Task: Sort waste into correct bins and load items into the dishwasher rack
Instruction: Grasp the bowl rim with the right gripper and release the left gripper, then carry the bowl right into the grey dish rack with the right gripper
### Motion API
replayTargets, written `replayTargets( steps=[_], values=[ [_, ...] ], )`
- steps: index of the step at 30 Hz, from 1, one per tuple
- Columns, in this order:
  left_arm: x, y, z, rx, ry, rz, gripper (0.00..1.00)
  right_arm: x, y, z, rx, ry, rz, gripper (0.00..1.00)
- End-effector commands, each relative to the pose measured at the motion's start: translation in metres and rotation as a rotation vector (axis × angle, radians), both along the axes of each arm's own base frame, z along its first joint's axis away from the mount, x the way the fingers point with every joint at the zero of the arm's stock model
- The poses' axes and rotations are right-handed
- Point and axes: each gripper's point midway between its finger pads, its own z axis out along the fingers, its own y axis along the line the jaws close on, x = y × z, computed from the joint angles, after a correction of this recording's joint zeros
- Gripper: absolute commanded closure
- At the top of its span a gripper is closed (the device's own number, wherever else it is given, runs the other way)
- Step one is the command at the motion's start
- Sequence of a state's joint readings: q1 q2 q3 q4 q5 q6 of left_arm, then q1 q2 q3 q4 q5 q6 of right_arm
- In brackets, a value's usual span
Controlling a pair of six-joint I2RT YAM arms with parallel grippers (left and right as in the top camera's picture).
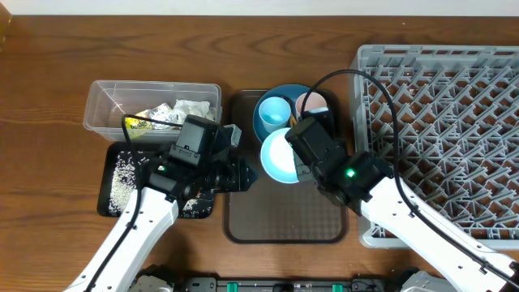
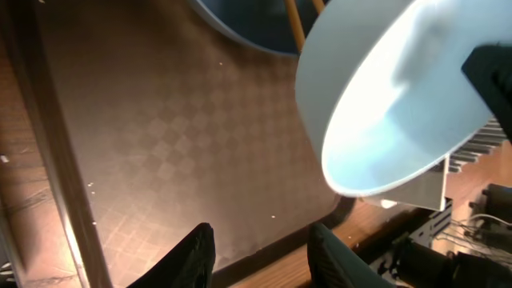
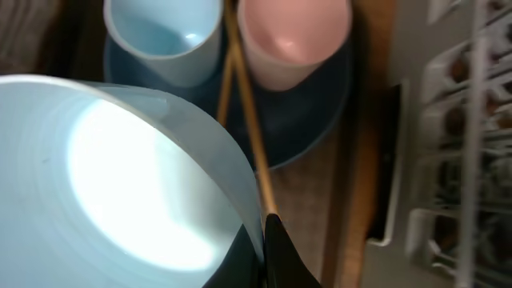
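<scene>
My right gripper is shut on the rim of the white bowl and holds it tilted above the brown serving tray. The bowl also shows in the overhead view and the left wrist view. Behind it the blue plate carries the light blue cup, the pale pink cup and the wooden chopsticks. My left gripper is open and empty over the tray's left part. The grey dishwasher rack stands at the right. No carrot is in view.
The clear tub at the back left holds crumpled white paper and a yellow-green wrapper. The black tray in front of it holds white rice grains. My left arm lies over part of the black tray.
</scene>
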State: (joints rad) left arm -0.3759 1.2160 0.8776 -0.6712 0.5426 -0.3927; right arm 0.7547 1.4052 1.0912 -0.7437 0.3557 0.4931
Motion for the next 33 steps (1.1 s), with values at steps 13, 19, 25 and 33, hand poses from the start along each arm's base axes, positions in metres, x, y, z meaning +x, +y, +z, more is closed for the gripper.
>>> replayTargets(
  steps=[13, 19, 25, 33],
  values=[
    [-0.001, -0.002, 0.001, -0.016, 0.008, -0.012, 0.16, 0.036, -0.079, 0.063, -0.531, -0.337, -0.131, 0.99],
    [-0.001, -0.002, 0.001, -0.016, 0.008, -0.012, 0.05, 0.047, -0.114, 0.084, -0.728, -0.367, -0.179, 0.99],
    [-0.001, -0.002, 0.001, -0.016, 0.008, -0.012, 0.02, 0.068, -0.165, 0.098, -0.795, -0.353, -0.295, 0.99],
    [-0.001, -0.002, 0.001, -0.016, 0.008, -0.012, 0.01, 0.098, -0.225, 0.127, -0.888, -0.363, -0.350, 0.99]
  ],
)
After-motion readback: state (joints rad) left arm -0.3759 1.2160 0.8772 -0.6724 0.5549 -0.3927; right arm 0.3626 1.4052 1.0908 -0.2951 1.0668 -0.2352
